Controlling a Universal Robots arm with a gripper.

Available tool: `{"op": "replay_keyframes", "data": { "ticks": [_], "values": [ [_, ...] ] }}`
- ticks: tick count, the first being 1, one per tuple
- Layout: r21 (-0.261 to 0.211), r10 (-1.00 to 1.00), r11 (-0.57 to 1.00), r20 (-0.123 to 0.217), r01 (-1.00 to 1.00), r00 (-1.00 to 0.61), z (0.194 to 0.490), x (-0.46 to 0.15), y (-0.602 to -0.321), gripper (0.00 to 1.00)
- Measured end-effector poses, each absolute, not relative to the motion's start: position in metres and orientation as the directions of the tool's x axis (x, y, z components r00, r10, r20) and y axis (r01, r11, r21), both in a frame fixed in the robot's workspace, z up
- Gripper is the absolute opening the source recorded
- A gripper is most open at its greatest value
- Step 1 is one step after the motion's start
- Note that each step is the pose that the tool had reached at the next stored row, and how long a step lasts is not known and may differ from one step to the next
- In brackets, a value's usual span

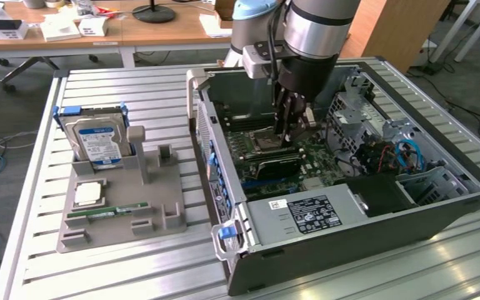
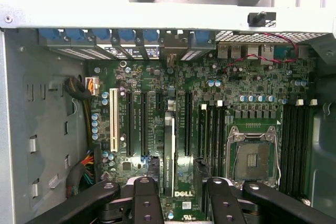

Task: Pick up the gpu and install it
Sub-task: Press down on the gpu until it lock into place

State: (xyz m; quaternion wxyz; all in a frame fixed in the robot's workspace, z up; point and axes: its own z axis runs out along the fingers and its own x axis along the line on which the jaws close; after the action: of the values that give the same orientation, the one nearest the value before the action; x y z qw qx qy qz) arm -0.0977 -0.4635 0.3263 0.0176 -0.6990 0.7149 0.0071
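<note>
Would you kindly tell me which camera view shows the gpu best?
The exterior view: the gpu shows its long black side there, standing inside the computer case below the end effector. The wrist view gives its thin top edge, lying between the end effector's fingers.

Hard drive [image 1: 97, 142]: silver, blue label, upright in grey holder [image 1: 152, 209].
Memory stick [image 1: 107, 213]: flat on holder.
Power supply [image 1: 302, 214]: in the computer case [image 1: 440, 215].
CPU socket [image 2: 253, 156]: empty on motherboard [image 2: 247, 85].
</note>
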Motion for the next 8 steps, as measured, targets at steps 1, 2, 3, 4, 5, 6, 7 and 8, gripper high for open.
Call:
{"op": "replay_keyframes", "data": {
  "ticks": [1,2,3,4,5,6,7,8],
  "values": [
    [-0.014,-0.999,0.023,-0.035,-1.000,-0.022,0.3263,-0.0977,-0.4635,0.39],
    [-0.014,-0.999,0.023,-0.035,-1.000,-0.022,0.3263,-0.0977,-0.4635,0.39],
    [-0.014,-0.999,0.023,-0.035,-1.000,-0.022,0.3263,-0.0977,-0.4635,0.39],
    [-0.014,-0.999,0.023,-0.035,-1.000,-0.022,0.3263,-0.0977,-0.4635,0.39],
    [-0.014,-0.999,0.023,-0.035,-1.000,-0.022,0.3263,-0.0977,-0.4635,0.39],
    [-0.014,-0.999,0.023,-0.035,-1.000,-0.022,0.3263,-0.0977,-0.4635,0.39],
    [-0.014,-0.999,0.023,-0.035,-1.000,-0.022,0.3263,-0.0977,-0.4635,0.39],
    [-0.014,-0.999,0.023,-0.035,-1.000,-0.022,0.3263,-0.0977,-0.4635,0.39]
  ]
}}
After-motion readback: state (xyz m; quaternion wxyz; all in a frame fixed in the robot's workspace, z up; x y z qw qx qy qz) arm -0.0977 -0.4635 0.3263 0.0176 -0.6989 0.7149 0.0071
